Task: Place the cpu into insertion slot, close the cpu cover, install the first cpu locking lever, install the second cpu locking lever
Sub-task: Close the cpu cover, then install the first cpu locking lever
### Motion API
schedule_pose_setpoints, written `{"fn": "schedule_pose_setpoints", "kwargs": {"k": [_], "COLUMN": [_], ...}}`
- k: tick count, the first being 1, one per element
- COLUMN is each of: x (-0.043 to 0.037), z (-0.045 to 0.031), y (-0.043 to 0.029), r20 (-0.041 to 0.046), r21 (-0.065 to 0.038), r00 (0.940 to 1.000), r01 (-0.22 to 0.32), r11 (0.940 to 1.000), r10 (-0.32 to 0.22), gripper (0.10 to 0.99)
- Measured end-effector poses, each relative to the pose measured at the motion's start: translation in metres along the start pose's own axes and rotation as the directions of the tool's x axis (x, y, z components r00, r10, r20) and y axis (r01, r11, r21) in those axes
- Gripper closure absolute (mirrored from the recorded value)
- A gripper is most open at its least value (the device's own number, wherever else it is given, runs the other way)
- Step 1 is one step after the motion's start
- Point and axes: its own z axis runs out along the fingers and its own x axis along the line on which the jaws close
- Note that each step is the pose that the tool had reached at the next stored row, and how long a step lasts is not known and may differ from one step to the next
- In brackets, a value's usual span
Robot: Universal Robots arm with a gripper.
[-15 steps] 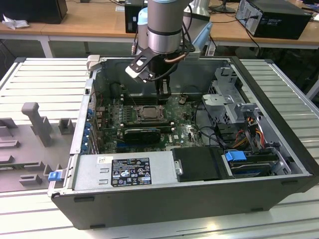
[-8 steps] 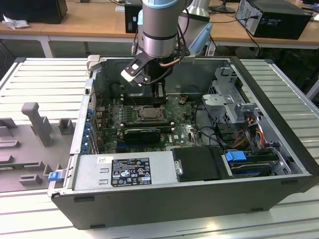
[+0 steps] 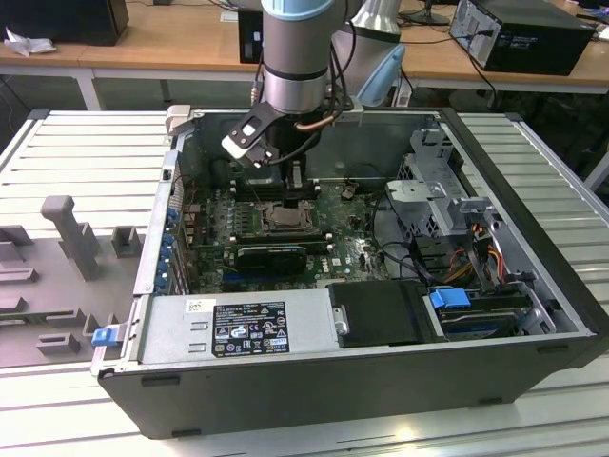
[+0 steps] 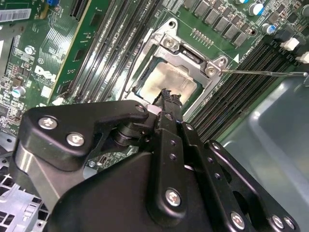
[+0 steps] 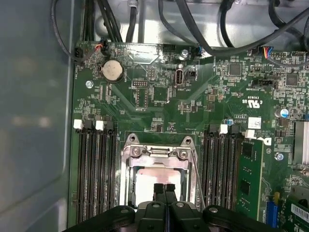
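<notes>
In the exterior view the open computer case (image 3: 285, 390) was seen lying on a ribbed grey table (image 3: 86, 143). The arm (image 3: 297, 57) was lowered almost straight down into it, and the gripper (image 3: 295, 190) was held pointing downward just above the insertion slot (image 3: 285, 217). What lay inside the slot could not be judged from there. This was shown more closely by the wrist cameras. In the second wrist view the cpu (image 4: 164, 77) was seen seated in the slot, flat, with its pale face turned up. The cpu cover (image 4: 190, 55) was laid down around it, so that the face was visible through the window. The two fingertips (image 4: 166, 94) were pressed together with nothing between them, just over the cpu's face. In the first wrist view the square edges of the cpu were seen lined up with the long memory slots (image 5: 94, 169) on the green motherboard (image 5: 159, 96). A thin metal lever (image 5: 195, 174) was seen beside one edge of the cover, its long axis roughly along those slots.
</notes>
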Motion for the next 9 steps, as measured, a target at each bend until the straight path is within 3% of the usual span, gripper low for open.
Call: {"fn": "schedule_pose_setpoints", "kwargs": {"k": [7, 9], "x": [0.0002, 0.0002], "z": [-0.0001, -0.0032], "y": [-0.0058, -0.0058], "r20": [-0.0002, -0.0002], "r21": [0.0, 0.0], "r00": [1.0, 1.0], "r01": [0.0, 0.0], "r11": [1.0, 1.0], "r10": [0.0, 0.0], "gripper": [0.98, 0.98]}}
